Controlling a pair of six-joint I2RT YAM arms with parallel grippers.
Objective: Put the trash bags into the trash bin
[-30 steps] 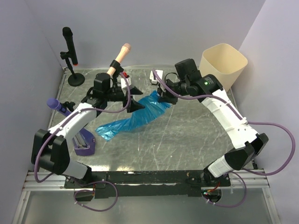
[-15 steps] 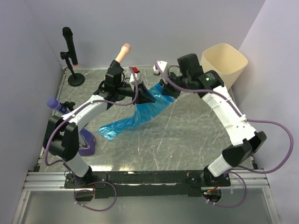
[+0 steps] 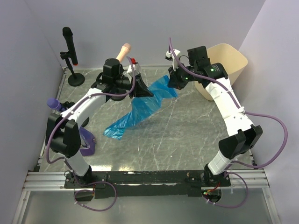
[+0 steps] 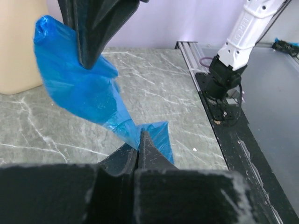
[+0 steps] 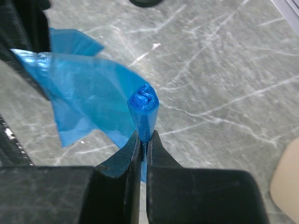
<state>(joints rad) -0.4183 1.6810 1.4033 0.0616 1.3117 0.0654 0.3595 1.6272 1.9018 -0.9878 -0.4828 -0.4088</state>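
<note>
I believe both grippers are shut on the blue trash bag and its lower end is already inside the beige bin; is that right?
Not quite: the left gripper and right gripper are both shut on the blue trash bag, but its lower end is outside the beige bin, trailing down towards the table near the left arm, as the top external view shows.
</note>
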